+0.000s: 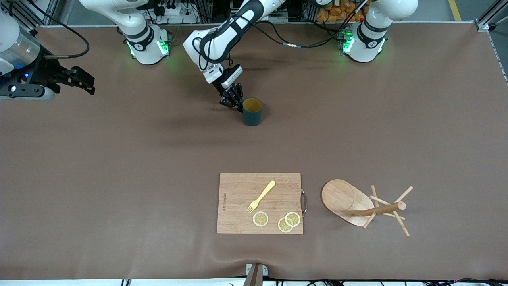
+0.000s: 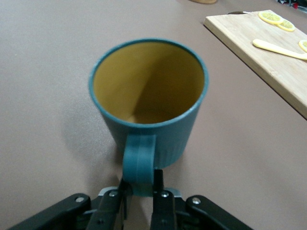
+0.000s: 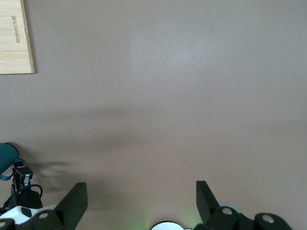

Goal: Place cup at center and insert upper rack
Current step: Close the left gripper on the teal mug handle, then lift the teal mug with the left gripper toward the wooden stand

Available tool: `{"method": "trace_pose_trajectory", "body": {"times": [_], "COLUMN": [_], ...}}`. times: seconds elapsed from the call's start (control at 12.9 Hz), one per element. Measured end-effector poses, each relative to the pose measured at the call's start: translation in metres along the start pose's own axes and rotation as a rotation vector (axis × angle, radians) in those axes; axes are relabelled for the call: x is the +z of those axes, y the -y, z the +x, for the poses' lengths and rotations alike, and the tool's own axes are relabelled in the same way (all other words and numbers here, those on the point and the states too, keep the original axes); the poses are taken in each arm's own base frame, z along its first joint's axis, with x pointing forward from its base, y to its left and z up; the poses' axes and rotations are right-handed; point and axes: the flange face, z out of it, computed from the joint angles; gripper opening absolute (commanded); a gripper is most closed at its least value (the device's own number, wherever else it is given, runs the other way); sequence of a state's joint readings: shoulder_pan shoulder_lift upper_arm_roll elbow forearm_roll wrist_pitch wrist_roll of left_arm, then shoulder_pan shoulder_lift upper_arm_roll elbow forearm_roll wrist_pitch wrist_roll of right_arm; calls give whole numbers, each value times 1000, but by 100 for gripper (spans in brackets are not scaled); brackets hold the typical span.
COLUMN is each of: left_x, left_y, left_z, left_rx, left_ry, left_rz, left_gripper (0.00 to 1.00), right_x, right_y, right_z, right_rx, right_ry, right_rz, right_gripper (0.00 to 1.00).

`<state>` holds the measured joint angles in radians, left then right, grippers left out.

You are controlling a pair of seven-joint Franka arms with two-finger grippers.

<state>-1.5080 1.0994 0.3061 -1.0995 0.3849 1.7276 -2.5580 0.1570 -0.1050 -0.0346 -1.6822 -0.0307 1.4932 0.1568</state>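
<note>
On the brown matte table [image 1: 119, 178], farther from the front camera than the cutting board [image 1: 238, 206]: the cup [image 1: 252, 111], upright, dark teal outside with fine vertical ribbing low on the wall, mustard-yellow within. Left hand [image 1: 234, 104] low beside it, toward the right arm's end of the table, fingers [image 2: 161, 194] pinching the flat strap handle from both sides. Seen only from the left wrist: that ribbing, the smooth rounded rim, the close grip on the handle, and a corner of the board farther off.

Beside the board, toward the left arm's end of the table: the upper rack [image 1: 363, 204], pale wood, standing upright, oval base flat on the table, round post rising from it, thin pegs splayed out at angles. Well apart from the cup.

On the board itself, a rectangle of banded light wood with a metal handle [image 1: 304, 202] on one short edge: a pale yellow fork [image 1: 262, 196] lying slantwise and three lemon slices [image 1: 278, 219], two of them overlapping.

Up over bare table well toward the right arm's end: right hand [image 1: 81, 81], waiting, dark fingers [image 3: 72, 203] spread wide apart and holding nothing. From the right wrist alone: the board's corner with a printed mark, and a sliver of the teal cup far off.
</note>
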Motion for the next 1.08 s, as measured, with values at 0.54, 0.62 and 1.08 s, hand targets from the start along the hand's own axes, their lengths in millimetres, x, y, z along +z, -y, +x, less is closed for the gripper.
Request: {"method": "trace_pose_trajectory", "body": {"times": [0.54, 0.62, 1.08], "left_x": [-48, -59, -68], "left_y": [-46, -56, -123], "left_z": [52, 66, 161], "left_rx": [17, 18, 80], "left_ry": [109, 140, 282], "left_rz": [-1, 8, 47], "left_gripper": [0, 0, 0], "right_x": [2, 2, 3], "right_y": [1, 1, 1], "right_z": [0, 0, -1], "right_rx": [0, 0, -1], "right_ry": [4, 4, 15], "right_rz": [3, 4, 2], "right_gripper": [100, 100, 100]}}
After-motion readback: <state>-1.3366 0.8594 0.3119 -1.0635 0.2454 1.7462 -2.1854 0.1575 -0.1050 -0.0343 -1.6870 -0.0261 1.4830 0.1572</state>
